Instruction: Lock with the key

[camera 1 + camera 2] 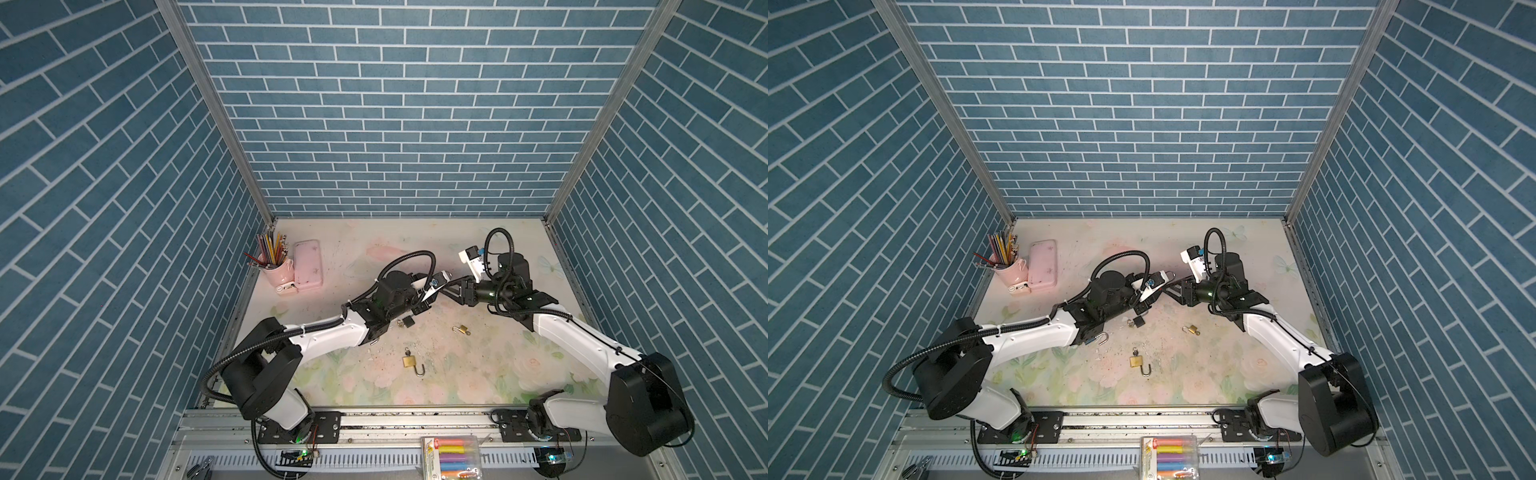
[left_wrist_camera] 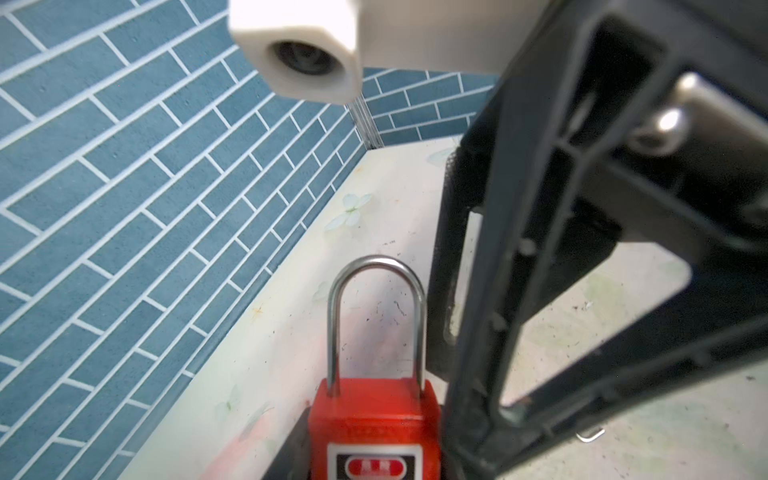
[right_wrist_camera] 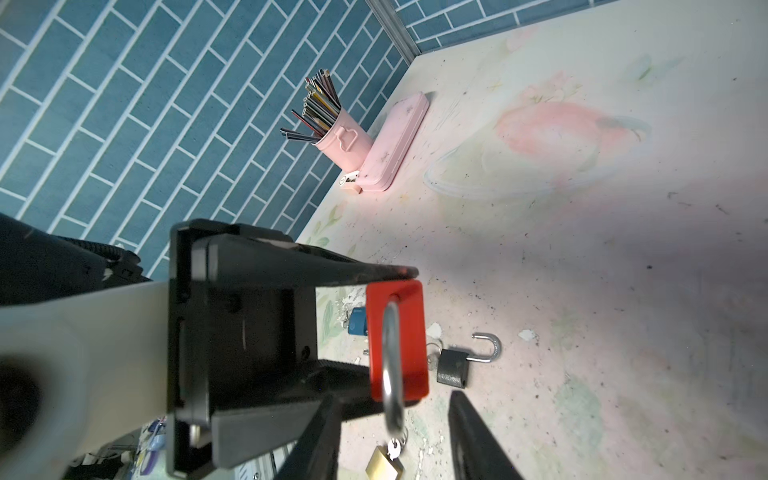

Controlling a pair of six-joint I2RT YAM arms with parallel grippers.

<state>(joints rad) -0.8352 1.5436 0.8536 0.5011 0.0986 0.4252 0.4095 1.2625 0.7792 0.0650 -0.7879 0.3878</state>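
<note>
My left gripper (image 2: pixel 374 461) is shut on the body of a red padlock (image 2: pixel 374 419), with the steel shackle (image 2: pixel 376 266) seated in the body and pointing away from the gripper. My right gripper (image 3: pixel 395 440) is open, one finger on each side of the shackle's tip (image 3: pixel 392 399) without touching it. In both top views the two grippers meet at mid-table, left (image 1: pixel 436 286) and right (image 1: pixel 451 291), around the shackle (image 1: pixel 1170 274). I see a small silver key (image 3: pixel 395 449) at a brass padlock (image 3: pixel 384 467) on the table below.
Open padlocks lie on the floral table: a black one (image 1: pixel 408 321), a small brass one (image 1: pixel 461 330) and a larger brass one (image 1: pixel 409 360). A pink cup of pencils (image 1: pixel 276 270) and a pink case (image 1: pixel 307 264) stand at the back left, by the blue brick wall.
</note>
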